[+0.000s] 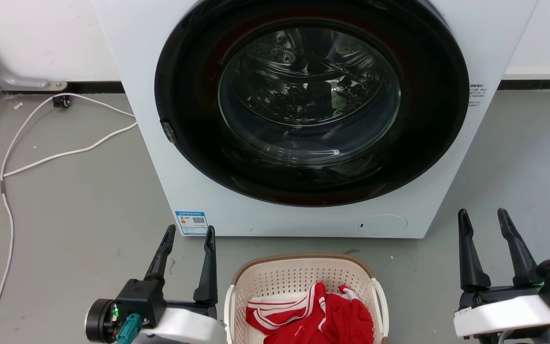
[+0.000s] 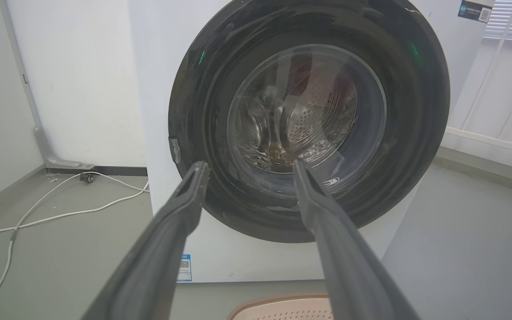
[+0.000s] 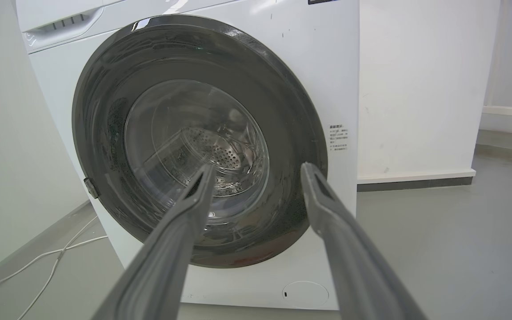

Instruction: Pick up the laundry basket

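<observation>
Lower centre of the head view: laundry basket on the grey floor, holding a red garment. Left hand and right hand flank it, fingers spread, empty. Behind, upper centre: washing machine.

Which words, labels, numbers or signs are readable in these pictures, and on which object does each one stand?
Nothing can be quoted; every text is too small or blurred.
Blue sticker, lower left of the washing machine front: QR code and small print, unreadable.
Grey print block right of the door: unreadable.
Dark label, upper right corner of the machine: QR code, text unreadable.
Laundry basket: no text seen.
</observation>
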Tool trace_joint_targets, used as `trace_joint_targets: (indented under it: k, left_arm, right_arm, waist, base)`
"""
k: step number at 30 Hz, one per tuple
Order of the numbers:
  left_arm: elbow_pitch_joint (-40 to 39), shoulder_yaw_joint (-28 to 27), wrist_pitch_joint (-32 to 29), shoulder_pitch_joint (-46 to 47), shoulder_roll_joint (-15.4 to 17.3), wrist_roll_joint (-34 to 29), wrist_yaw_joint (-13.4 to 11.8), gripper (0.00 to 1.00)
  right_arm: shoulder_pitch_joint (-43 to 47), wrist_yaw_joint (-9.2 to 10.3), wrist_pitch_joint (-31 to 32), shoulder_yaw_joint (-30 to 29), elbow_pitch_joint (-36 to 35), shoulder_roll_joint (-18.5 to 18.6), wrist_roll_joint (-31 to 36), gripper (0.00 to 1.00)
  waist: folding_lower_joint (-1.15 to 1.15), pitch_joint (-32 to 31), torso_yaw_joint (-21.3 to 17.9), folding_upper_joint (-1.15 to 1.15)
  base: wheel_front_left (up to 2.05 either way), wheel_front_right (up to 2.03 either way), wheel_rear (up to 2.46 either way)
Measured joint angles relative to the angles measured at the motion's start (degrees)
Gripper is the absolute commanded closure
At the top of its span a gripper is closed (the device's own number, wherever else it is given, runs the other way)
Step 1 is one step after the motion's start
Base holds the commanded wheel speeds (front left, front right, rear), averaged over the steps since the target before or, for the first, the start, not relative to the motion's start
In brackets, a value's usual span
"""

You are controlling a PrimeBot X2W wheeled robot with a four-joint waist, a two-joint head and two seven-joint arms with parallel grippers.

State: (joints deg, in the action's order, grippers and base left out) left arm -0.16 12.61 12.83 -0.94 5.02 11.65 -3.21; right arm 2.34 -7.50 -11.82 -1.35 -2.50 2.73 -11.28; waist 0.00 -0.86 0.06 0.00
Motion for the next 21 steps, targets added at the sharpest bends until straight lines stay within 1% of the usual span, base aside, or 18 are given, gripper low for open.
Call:
trace_joint_targets:
  k: [15, 21]
  left_arm:
    - [1.1, -0.5, 1.5, -0.8, -1.4, -4.3, 1.8, 0.0]
    - [1.2, -1.8, 2.1, -1.4, -1.8, -3.9, 2.2, 0.0]
  right_arm:
    - [0.6, 0.0, -1.3, 0.3, -0.6, 0.0, 6.3, 0.0]
    - [1.0, 0.0, -0.7, -0.1, 0.7, 0.0, 5.4, 0.0]
  waist:
    - [0.0, -0.2, 0.1, 0.0]
    - [0.0, -0.4, 0.1, 0.0]
  base:
    - [0.0, 0.0, 0.0]
    - [0.0, 0.0, 0.0]
